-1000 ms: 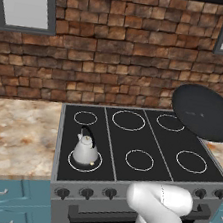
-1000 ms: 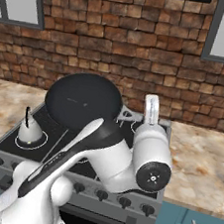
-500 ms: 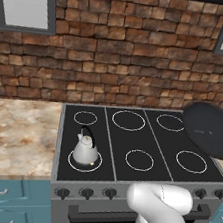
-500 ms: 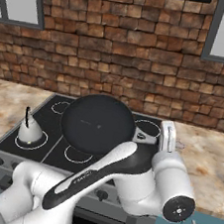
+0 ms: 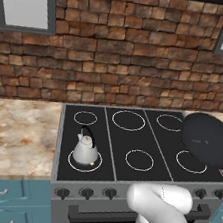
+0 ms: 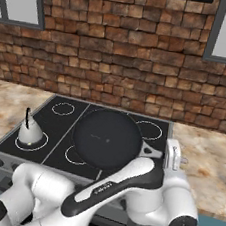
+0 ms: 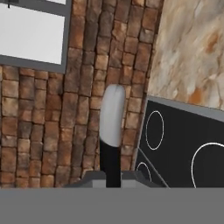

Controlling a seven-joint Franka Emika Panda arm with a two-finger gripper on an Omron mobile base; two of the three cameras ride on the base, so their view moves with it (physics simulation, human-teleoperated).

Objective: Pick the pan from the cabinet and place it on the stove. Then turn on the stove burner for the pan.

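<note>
A: Starting at the far left of the stove (image 5: 113, 149), the little kettle (image 5: 85, 150) sits on its front-left ring, well clear of the action.

B: And the pan (image 5: 209, 140)?

A: Off the cabinet, airborne, tilted, hanging over the stove's right side. From the left base camera it hovers above the right rings, overlapping the back one and the upper-right edge of the front-right burner (image 5: 191, 162).

B: Where's the pincer in all this?

A: At the handle end. In the right base camera the pan's (image 6: 107, 138) thin handle (image 6: 150, 151) runs out to the right, straight into the hand by the white wrist. So the pan's bowl lies to the pincer's left, long axis running left-right across the cooktop.

B: Clenched?

A: The hand camera says so: the grey handle (image 7: 113, 118) rises from between the tips, so the pincer (image 7: 113, 183) reads as clamped on it. The tips themselves are barely visible, mind.

B: So what does the next move turn on?

A: My guess: the bowl must come down flat and toward the front, onto that front-right burner. It sits high and tilted now, so the wrist has to level out while lowering.
</note>
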